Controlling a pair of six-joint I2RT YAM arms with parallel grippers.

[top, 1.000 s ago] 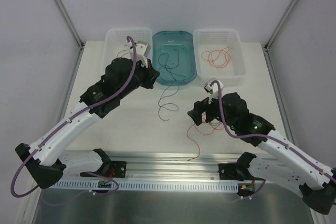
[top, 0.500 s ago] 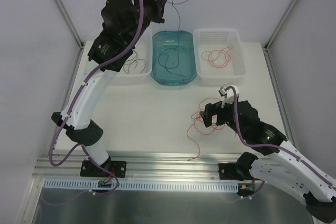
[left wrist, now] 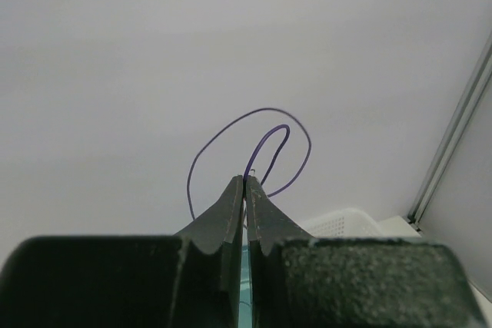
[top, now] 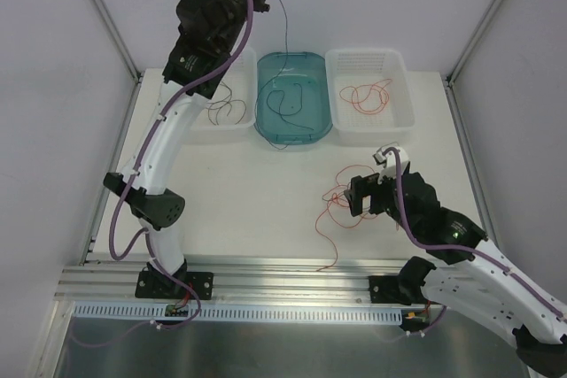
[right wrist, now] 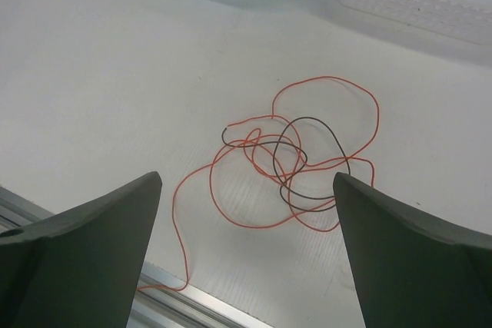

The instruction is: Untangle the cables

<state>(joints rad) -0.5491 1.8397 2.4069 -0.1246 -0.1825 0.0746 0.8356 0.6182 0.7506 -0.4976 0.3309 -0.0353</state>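
My left gripper (left wrist: pixel 246 183) is pinched tight on a thin purple cable (left wrist: pixel 281 127), high above the teal tub (top: pixel 262 104), its tail dangling toward the tub. My right gripper (right wrist: pixel 247 180) hangs wide apart over a tangle of red and dark cables (right wrist: pixel 290 165) on the table (top: pixel 230 192), near-right of the tub.

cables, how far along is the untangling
Done: red-orange cables lie in the right basket, dark ones in the left basket and the teal bin. In hand: the left gripper is shut on a purple cable, held high. To do: a red-and-dark tangle on the table under the open right gripper.
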